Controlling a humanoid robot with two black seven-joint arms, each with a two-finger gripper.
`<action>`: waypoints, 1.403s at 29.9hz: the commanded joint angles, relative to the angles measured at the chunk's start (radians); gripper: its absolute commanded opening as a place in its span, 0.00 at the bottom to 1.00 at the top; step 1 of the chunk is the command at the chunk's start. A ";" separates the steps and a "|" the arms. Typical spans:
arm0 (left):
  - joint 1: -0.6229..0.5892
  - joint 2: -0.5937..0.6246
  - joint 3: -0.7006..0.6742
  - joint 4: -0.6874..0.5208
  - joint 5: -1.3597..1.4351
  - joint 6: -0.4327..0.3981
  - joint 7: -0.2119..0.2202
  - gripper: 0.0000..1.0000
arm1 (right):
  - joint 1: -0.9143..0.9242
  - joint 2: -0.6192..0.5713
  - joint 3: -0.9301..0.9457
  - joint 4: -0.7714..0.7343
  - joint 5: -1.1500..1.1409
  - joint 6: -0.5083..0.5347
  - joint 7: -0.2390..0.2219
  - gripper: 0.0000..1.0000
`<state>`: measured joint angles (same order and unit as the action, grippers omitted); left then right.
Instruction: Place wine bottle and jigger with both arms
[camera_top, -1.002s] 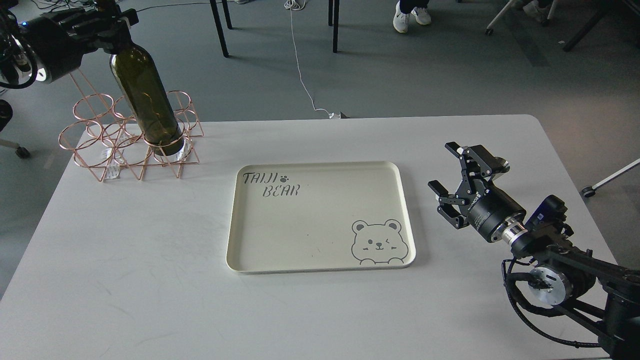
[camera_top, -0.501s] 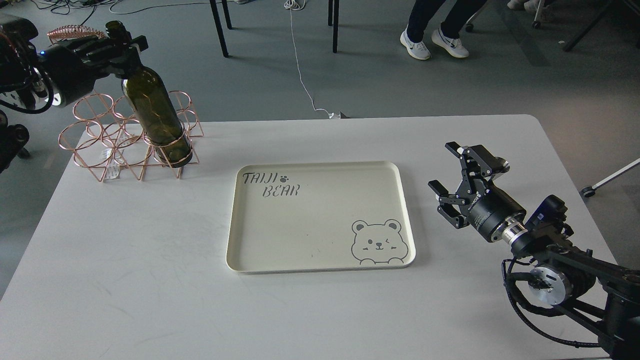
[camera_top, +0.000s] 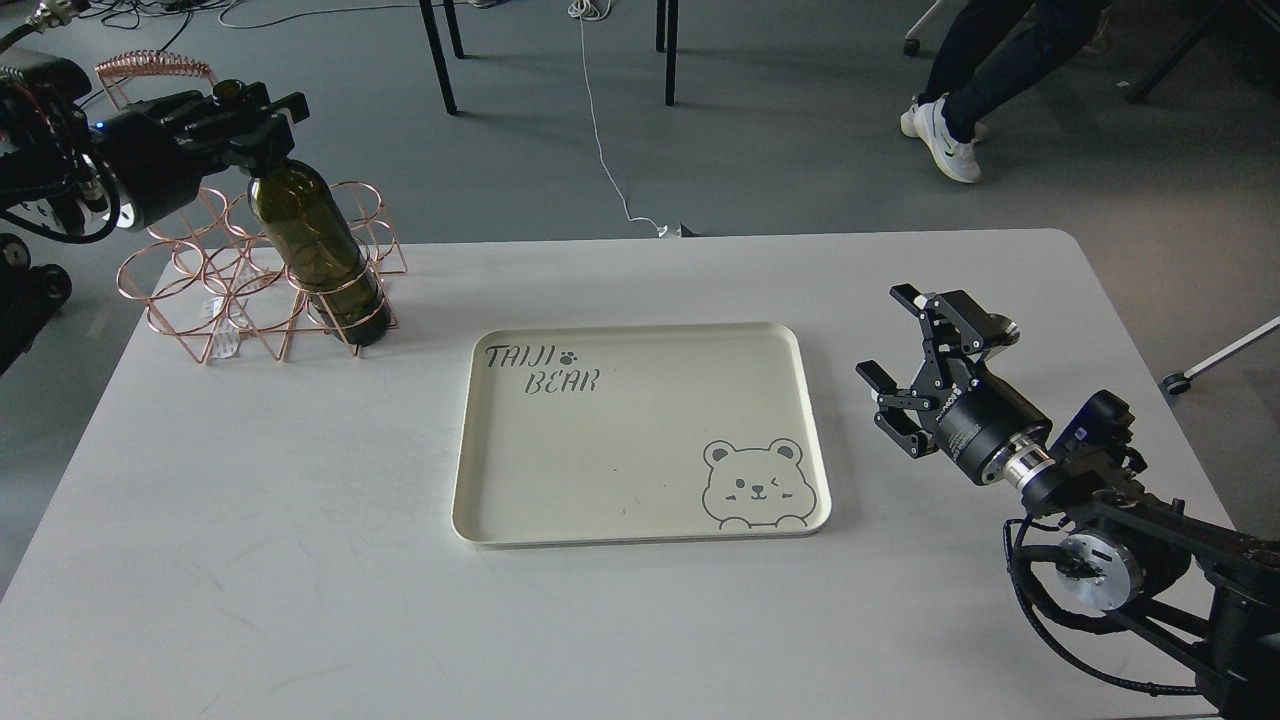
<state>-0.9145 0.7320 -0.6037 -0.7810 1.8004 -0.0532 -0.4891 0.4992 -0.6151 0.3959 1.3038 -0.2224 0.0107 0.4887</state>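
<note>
Upper left of frame: left black two-finger gripper (camera_top: 243, 108) clamped on the neck of the tall dark olive-green glass wine bottle (camera_top: 318, 250), bottle tilted, base seated in a front ring of the copper wire rack (camera_top: 190, 290) on the white table (camera_top: 300, 560). Right of frame: right black gripper (camera_top: 912, 345) fingers spread, holding nothing, just beside the cream rectangular bear-print tray (camera_top: 640, 432). Steel jigger nowhere visible.
</note>
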 joint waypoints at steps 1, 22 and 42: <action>-0.003 0.001 -0.011 -0.001 -0.006 -0.001 0.000 0.92 | 0.001 0.000 0.000 0.000 0.000 0.000 0.000 0.98; -0.238 0.072 -0.002 -0.492 -0.852 -0.031 0.000 0.98 | 0.004 0.052 0.021 -0.029 0.002 -0.011 0.000 0.98; 0.638 -0.444 -0.395 -0.515 -0.983 -0.207 0.066 0.98 | 0.002 0.077 0.064 -0.155 0.006 -0.006 0.000 0.99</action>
<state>-0.3850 0.3212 -0.9315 -1.3281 0.8391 -0.2098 -0.4343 0.5018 -0.5393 0.4605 1.1456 -0.2175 0.0061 0.4887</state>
